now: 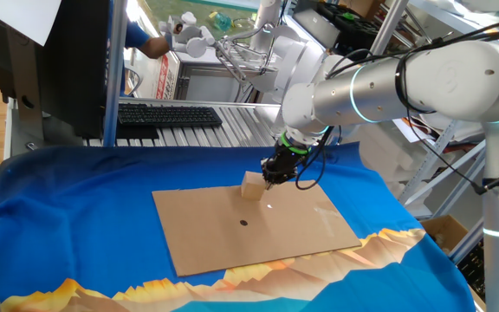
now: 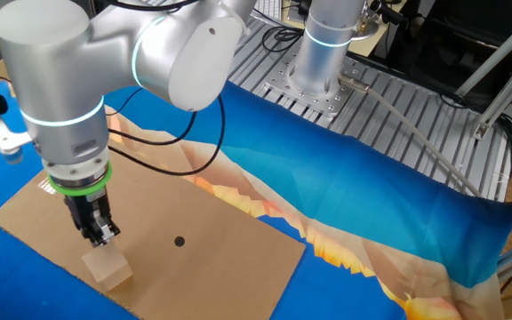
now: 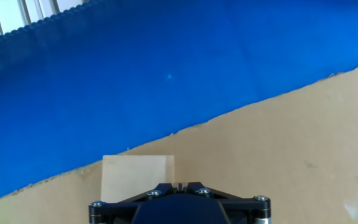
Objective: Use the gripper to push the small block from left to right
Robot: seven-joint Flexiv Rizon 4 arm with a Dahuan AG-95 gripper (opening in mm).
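The small block (image 1: pixel 252 185) is a light tan wooden cube on the far edge of a flat brown cardboard sheet (image 1: pixel 258 230). My gripper (image 1: pixel 271 178), a black narrow tip under a green ring, stands just to the block's right, at or almost at its side. In the other fixed view the gripper (image 2: pixel 101 235) hangs right beside the block (image 2: pixel 108 266). In the hand view the block (image 3: pixel 137 177) sits just to the left of the gripper (image 3: pixel 179 186), whose jaws are closed together with only a hairline gap and nothing between them.
A blue patterned cloth (image 1: pixel 76 217) covers the table under the cardboard. A small black dot (image 1: pixel 243 223) marks the sheet's middle. A black keyboard (image 1: pixel 167 114) and a monitor (image 1: pixel 50 61) stand at the back. The arm's base (image 2: pixel 323 49) stands on a slotted metal plate.
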